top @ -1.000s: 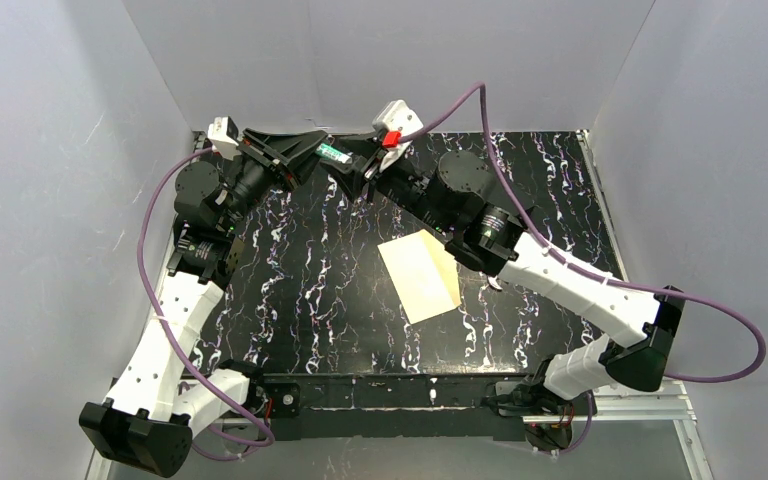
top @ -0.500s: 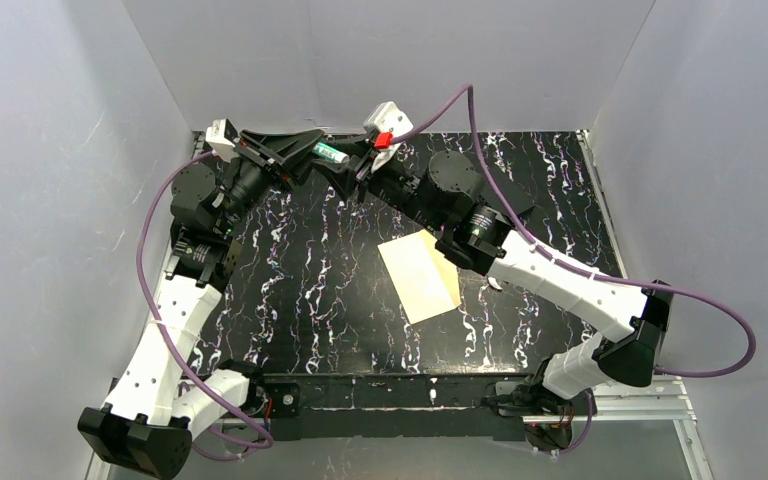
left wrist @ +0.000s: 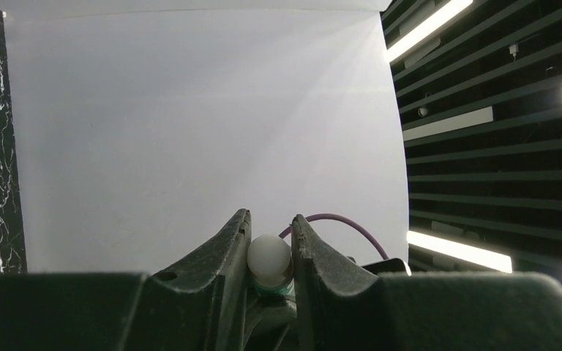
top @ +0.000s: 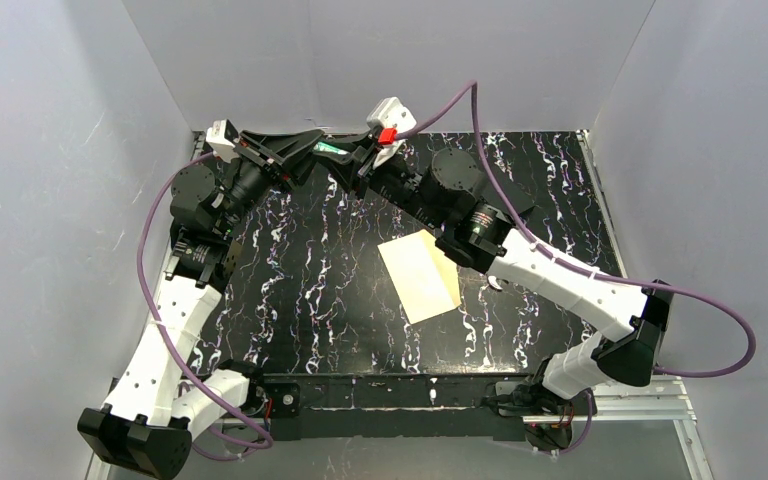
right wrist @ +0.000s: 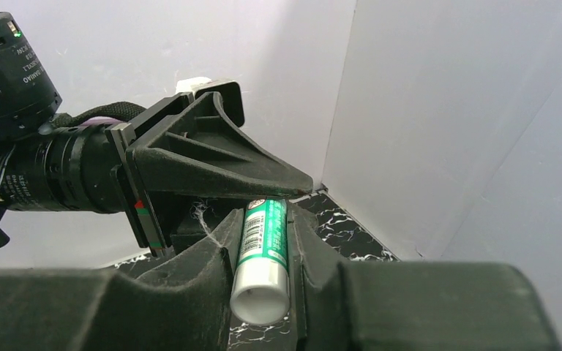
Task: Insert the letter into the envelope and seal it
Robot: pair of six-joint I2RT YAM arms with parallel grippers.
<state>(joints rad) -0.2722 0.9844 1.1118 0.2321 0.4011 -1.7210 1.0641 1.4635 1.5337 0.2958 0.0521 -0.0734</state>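
The cream-white envelope (top: 416, 280) lies flat at the table's middle. A strip of the tan letter (top: 449, 268) shows along its right edge, and the rest is hidden. Both grippers meet high at the back of the table on a green and white glue stick (top: 332, 150). My left gripper (top: 312, 146) is shut on the stick's white rounded end (left wrist: 269, 256). My right gripper (top: 355, 165) is shut on the stick's green body (right wrist: 265, 245), with its white flat end towards the camera. Neither gripper is near the envelope.
The black marbled table (top: 300, 300) is boxed in by white walls (top: 390, 60) at the back and on both sides. The right forearm (top: 550, 280) passes just right of the envelope. Purple cables (top: 460, 100) loop above both wrists.
The right wrist shifted a little left and then slightly back, with the glue stick still held between both grippers. The envelope and letter have not moved.
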